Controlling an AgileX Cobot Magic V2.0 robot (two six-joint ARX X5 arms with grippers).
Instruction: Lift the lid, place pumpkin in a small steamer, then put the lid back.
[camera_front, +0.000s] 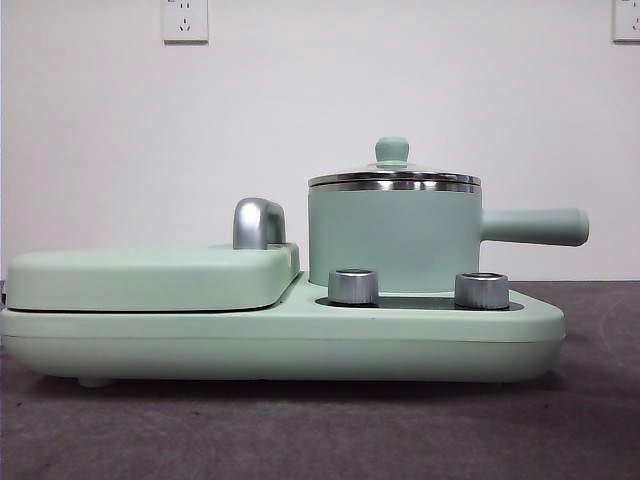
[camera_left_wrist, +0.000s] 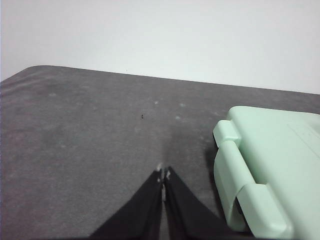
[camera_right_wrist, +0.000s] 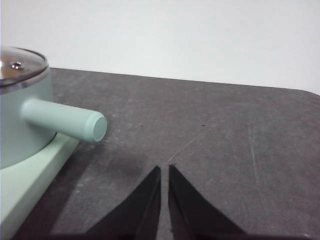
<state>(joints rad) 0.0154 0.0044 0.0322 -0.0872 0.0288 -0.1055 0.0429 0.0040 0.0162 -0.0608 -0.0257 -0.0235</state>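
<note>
The lid (camera_front: 394, 178) sits on the steamer (camera_front: 392, 238), at the right of the base (camera_front: 280, 345). The flat cover (camera_front: 150, 275) lies left. Two dials (camera_front: 353, 286) stand near.

Mint-green base (camera_front: 280, 345) on dark grey table (camera_front: 320, 430). Flat mint cover (camera_front: 150, 275) on its left part, chrome handle (camera_front: 258, 222) at cover's rear right. Two silver knobs (camera_front: 353, 286) (camera_front: 481, 290) on right part. White wall (camera_front: 150, 130) behind, sockets (camera_front: 185, 20) (camera_front: 627, 20) high up.
</note>
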